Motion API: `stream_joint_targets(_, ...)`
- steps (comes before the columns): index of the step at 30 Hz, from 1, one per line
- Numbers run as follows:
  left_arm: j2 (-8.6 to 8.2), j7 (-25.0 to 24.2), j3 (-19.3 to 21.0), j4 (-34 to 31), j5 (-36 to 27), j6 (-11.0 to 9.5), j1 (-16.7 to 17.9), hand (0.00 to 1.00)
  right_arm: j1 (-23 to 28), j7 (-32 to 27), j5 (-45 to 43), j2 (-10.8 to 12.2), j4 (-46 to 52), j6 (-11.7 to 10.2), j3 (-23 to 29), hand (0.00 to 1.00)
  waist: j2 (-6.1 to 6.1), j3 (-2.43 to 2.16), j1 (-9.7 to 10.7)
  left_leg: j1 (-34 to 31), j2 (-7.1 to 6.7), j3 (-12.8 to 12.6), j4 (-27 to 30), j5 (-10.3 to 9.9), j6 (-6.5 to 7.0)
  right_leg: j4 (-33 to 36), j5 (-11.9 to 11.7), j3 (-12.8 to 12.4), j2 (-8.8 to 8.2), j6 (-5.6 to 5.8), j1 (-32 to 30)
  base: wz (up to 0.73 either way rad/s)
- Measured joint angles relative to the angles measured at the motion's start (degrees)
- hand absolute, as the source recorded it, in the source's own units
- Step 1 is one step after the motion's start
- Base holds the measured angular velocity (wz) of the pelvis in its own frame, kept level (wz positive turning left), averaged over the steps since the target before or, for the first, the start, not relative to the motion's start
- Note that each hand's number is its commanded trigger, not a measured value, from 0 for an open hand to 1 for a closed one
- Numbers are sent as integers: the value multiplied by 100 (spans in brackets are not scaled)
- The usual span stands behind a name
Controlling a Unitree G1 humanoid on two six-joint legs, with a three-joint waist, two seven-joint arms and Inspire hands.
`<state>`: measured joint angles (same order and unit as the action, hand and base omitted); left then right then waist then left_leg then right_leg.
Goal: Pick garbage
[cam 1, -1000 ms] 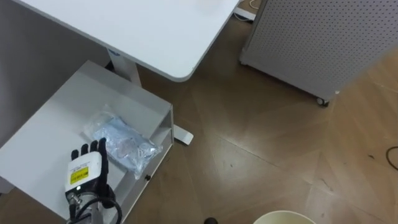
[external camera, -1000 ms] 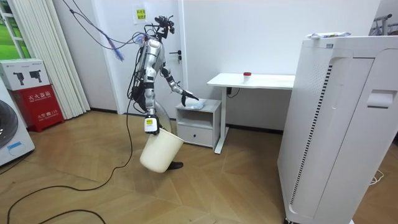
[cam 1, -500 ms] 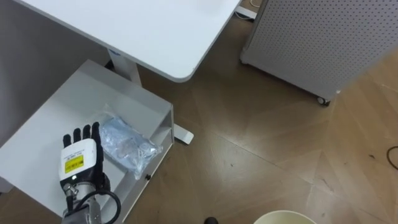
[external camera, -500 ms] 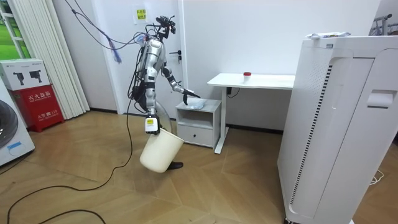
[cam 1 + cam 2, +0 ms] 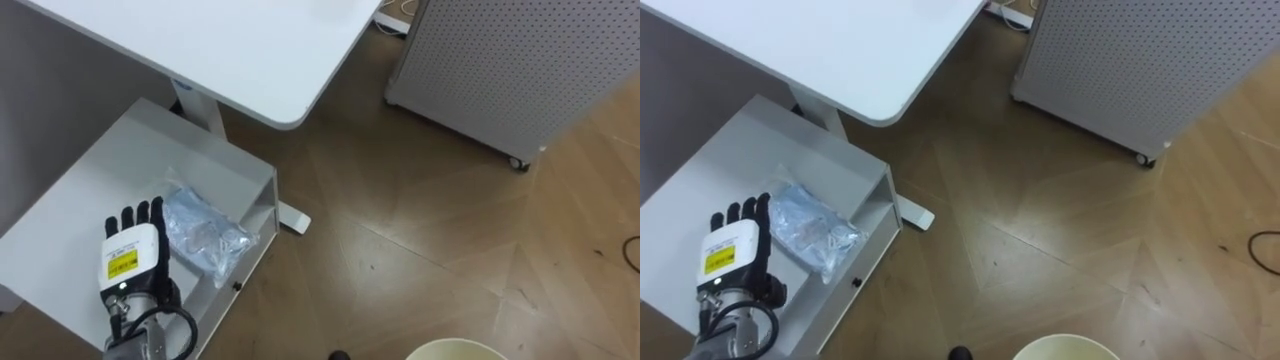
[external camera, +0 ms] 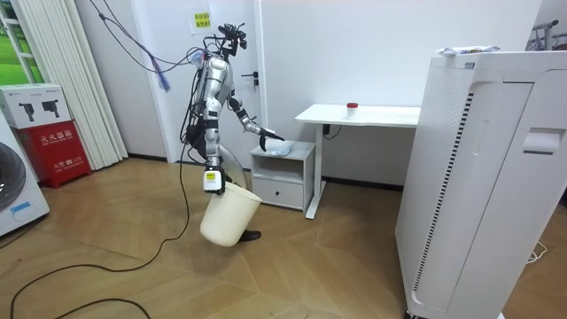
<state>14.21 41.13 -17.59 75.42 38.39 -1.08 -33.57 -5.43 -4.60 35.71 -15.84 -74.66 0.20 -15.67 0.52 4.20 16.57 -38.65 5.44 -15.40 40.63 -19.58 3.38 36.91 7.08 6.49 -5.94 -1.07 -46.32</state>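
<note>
- The white bin (image 6: 229, 215) hangs tilted off the floor from the right hand (image 6: 211, 177) at the robot's side, same as a second ago. I cannot tell its grip from here.
- The left hand (image 5: 133, 262) hovers over the low cabinet (image 5: 90, 190), fingers straight and close together, holding nothing. A second ago its fingertips overlapped the bag's edge. It has since slid left and now sits just beside it.
- The crumpled clear plastic bag (image 5: 205, 232), the garbage, lies unmoved on the cabinet top. No grasp yet, and I judge the hand is re-aiming.
- The desk (image 5: 230, 50) stands beyond.
</note>
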Motion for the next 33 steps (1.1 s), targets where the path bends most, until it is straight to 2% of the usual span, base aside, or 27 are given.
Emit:
stream_joint_targets(4,3,14,-56,-19,2,80,59,0,164,81,-6,-58,138,55,1,100,14,0,5,-436,141,72,838,-393,-33,819,360,-5,-13,-66,-468,-3)
stream_joint_targets(5,-9,129,-61,-77,1,19,63,0,230,105,-5,-58,130,76,-1,100,15,-2,-1,-558,187,104,1085,-503,-42,1058,472,15,-30,-90,-589,8)
stream_joint_targets(7,-11,209,-63,-147,4,26,40,0,302,121,-6,-59,119,121,-1,100,20,-6,23,-671,196,158,1361,-618,-60,1383,622,40,-105,-131,-709,10)
stream_joint_targets(11,2,352,-52,-194,124,82,49,0,468,235,-23,-26,122,221,-92,100,35,-15,12,-912,284,209,1854,-806,-130,1882,818,-22,-94,-182,-971,3)
stream_joint_targets(16,-37,368,-60,-202,176,119,49,0,507,444,-189,-2,114,236,-485,100,104,-13,99,-1228,308,324,2244,-830,-160,2216,916,26,-106,-253,-1237,4)
stream_joint_targets(20,-80,365,-85,-189,168,121,51,0,521,569,-360,5,113,243,-800,100,174,-19,203,-1483,333,465,2476,-835,-152,2383,905,79,-92,-314,-1436,1)
stream_joint_targets(27,-81,330,-289,-139,162,123,50,0,633,716,-490,-13,114,265,-871,100,195,-30,231,-1700,394,523,2666,-848,-193,2466,852,120,-8,-403,-1612,-4)
stream_joint_targets(28,-78,330,-302,-137,160,121,46,57,632,732,-533,-5,130,260,-890,100,195,-30,236,-1718,391,524,2679,-851,-194,2483,854,113,-5,-407,-1634,0)
stream_joint_targets(29,-78,330,-302,-136,157,121,43,100,632,741,-575,1,140,234,-894,100,194,-30,238,-1744,387,525,2680,-850,-195,2487,848,109,-3,-417,-1660,0)
stream_joint_targets(33,-77,330,-358,-132,155,119,40,100,633,822,-602,0,137,232,-895,100,194,-30,262,-1808,388,562,2712,-845,-206,2509,850,134,-2,-443,-1692,1)
